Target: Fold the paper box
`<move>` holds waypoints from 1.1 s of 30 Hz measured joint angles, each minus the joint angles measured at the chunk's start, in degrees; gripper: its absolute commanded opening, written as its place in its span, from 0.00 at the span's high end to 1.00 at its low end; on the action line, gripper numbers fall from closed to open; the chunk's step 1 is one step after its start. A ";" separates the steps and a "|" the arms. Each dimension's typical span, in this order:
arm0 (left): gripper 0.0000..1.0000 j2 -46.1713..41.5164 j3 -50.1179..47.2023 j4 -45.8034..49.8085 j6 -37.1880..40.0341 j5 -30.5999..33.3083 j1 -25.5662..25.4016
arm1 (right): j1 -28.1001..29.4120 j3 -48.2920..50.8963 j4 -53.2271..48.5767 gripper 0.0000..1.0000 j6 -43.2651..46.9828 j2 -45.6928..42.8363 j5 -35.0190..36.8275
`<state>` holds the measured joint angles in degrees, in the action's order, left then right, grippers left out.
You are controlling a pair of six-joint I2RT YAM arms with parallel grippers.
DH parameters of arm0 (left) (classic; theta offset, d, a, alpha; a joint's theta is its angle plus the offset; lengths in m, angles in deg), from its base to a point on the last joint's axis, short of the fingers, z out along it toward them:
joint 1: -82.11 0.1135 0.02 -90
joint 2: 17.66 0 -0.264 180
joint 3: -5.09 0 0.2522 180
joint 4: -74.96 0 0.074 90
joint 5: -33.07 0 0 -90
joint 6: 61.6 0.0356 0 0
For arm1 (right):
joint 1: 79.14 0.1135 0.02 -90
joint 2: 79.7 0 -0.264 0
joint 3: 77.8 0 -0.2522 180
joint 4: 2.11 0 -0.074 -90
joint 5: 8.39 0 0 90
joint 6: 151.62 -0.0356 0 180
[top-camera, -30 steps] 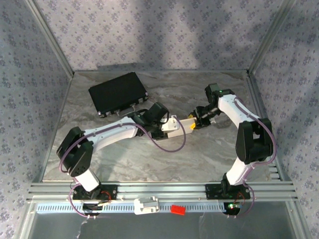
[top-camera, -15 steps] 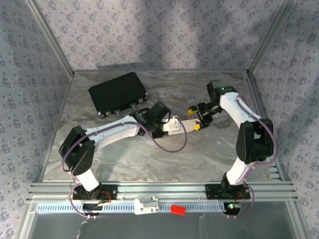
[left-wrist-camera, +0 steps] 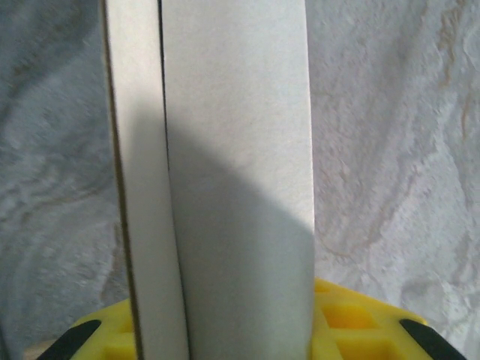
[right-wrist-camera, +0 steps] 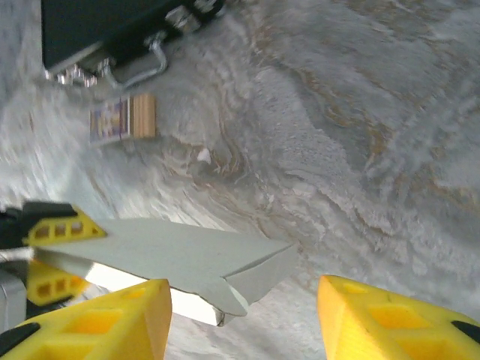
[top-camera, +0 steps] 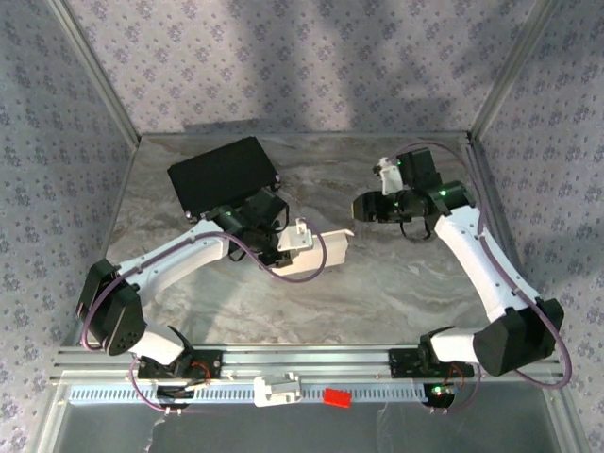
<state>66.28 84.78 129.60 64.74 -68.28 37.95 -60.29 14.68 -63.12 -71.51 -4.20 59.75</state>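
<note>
Over the middle of the table (top-camera: pixel 406 283), I have the left gripper (top-camera: pixel 300 238) clamped on one end of the paper box (top-camera: pixel 323 255). My right gripper (top-camera: pixel 362 205) hangs near the box's free end, fingers apart, holding nothing.

The top camera is looking down from high behind the near edge of the bench (top-camera: pixel 396 293); the left wrist camera is peering, very near, along the paper box (left-wrist-camera: pixel 232 187). The right wrist camera is facing across the bench from farther off; all three are sharing the box.
</note>
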 measured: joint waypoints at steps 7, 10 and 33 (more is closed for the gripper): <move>0.73 0.13 -0.37 3.48 1.33 -1.55 1.46 | 4.37 0.52 -1.03 0.47 12.98 5.20 0.42; 0.73 0.17 -0.39 4.72 2.05 -1.92 1.97 | 5.75 0.42 -1.73 0.53 15.98 6.38 0.48; 0.71 0.61 -0.76 5.57 3.74 -2.43 2.29 | 10.71 0.85 -4.66 0.61 21.99 7.78 1.86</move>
<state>66.90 84.02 135.18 68.48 -70.71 40.24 -49.58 15.53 -67.77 -49.52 3.58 61.60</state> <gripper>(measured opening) 0.295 0.381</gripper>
